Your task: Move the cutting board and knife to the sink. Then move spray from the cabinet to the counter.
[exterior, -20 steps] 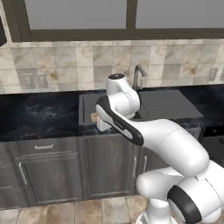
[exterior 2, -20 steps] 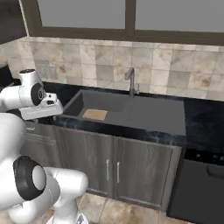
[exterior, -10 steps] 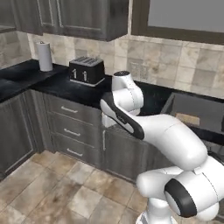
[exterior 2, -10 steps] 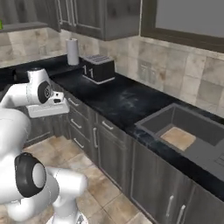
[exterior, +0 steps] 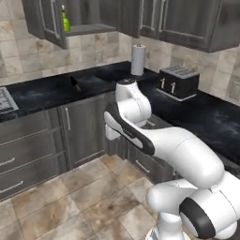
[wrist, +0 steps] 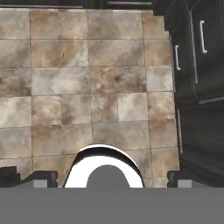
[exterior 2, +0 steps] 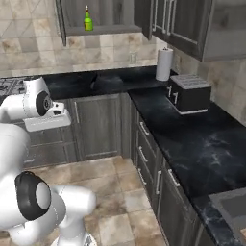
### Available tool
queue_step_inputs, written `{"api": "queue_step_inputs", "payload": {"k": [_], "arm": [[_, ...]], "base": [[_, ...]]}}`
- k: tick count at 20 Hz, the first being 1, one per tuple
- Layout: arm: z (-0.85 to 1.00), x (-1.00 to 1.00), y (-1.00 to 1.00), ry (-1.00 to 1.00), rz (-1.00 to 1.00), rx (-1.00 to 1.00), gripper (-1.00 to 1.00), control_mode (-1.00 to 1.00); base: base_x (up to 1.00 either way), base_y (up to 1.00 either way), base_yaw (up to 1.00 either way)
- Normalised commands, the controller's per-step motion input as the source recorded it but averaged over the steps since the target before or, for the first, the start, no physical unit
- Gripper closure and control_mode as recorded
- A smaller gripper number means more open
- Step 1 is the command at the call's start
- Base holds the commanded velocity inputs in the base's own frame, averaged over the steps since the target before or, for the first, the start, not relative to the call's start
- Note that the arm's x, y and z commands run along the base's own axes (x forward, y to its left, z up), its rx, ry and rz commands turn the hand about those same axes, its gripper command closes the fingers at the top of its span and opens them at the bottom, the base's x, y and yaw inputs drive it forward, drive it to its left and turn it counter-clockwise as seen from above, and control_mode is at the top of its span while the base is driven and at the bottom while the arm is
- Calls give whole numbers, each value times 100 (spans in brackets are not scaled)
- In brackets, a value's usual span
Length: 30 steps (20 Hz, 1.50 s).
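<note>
The bright-green spray point(exterior: 64, 19) stands on the inner shelf of the open dark-grey cabinet point(exterior: 44, 23) at the upper left; it appears again as the spray point(exterior 2: 88, 20) in the cabinet point(exterior 2: 103, 14). Below runs the black veined counter point(exterior: 42, 91) point(exterior 2: 192, 139). My gripper point(wrist: 112, 178) points down at the tiled floor, its fingertips point(wrist: 41, 178) wide apart with nothing between them. The hand point(exterior: 111, 133) point(exterior 2: 47, 123) is tucked low beside the arm, far below the spray. A corner of the sink point(exterior 2: 230, 206) shows at the lower right. A bit of the cutting board is in view there.
A paper towel roll point(exterior: 137, 59) and a black toaster point(exterior: 177, 82) stand on the counter near the corner. A silver hob point(exterior: 4, 99) lies at the left edge. A small dark object point(exterior: 74, 83) I cannot identify sits on the counter. Lower cabinets point(wrist: 197, 87) flank open tiled floor.
The whole picture has swung leftward as the base moved: the sink has slid to the right edge and the open cabinet with the spray has come into view. The arm stays folded.
</note>
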Motion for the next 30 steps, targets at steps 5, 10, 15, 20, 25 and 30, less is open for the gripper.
{"api": "queue_step_inputs", "payload": {"k": [5, 10, 15, 20, 25, 30], "arm": [[0, 0, 0, 0, 0, 0, -100, 100], [0, 0, 0, 0, 0, 0, -100, 100], [0, 0, 0, 0, 0, 0, -100, 100], [0, 0, 0, 0, 0, 0, -100, 100], [0, 0, 0, 0, 0, 0, -100, 100], [0, 0, 0, 0, 0, 0, -100, 100]], "base": [[100, -36, 42], [100, -44, 30], [100, -39, 17], [69, -13, 3], [10, 7, 0], [47, 1, 0]]}}
